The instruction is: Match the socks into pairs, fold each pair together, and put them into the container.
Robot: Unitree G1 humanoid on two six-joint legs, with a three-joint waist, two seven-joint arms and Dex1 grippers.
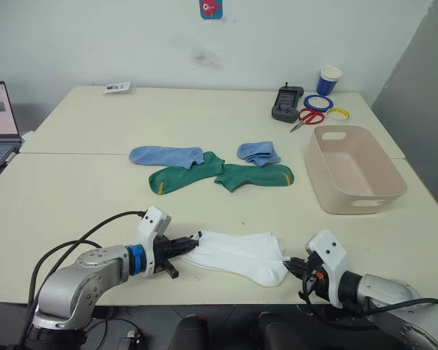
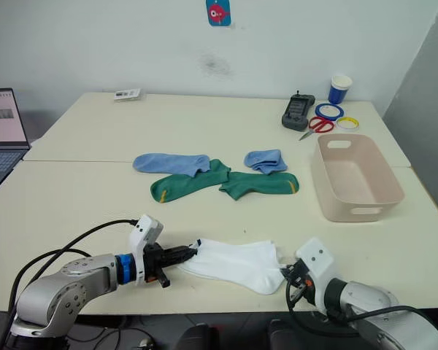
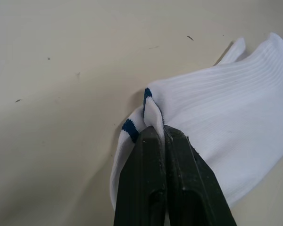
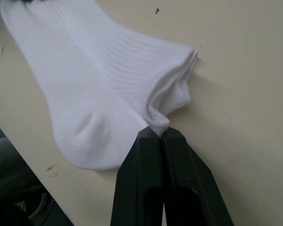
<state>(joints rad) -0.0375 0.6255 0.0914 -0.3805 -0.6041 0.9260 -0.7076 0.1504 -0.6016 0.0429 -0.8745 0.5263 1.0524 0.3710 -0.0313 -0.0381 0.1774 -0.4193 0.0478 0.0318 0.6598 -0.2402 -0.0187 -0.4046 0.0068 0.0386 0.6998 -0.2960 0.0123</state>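
Pinching white pair (image 1: 237, 255) | left gripper (image 1: 195, 242) jaws clamped | right gripper (image 1: 290, 265) jaws clamped

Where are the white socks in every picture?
Left eye view: white socks at the near table edge, between both hands.
Right eye view: same spot.
Left wrist view: one end pinched by the left hand.
Right wrist view: other end pinched by the right hand.
Shared landmark: the socks' ribbed fabric.
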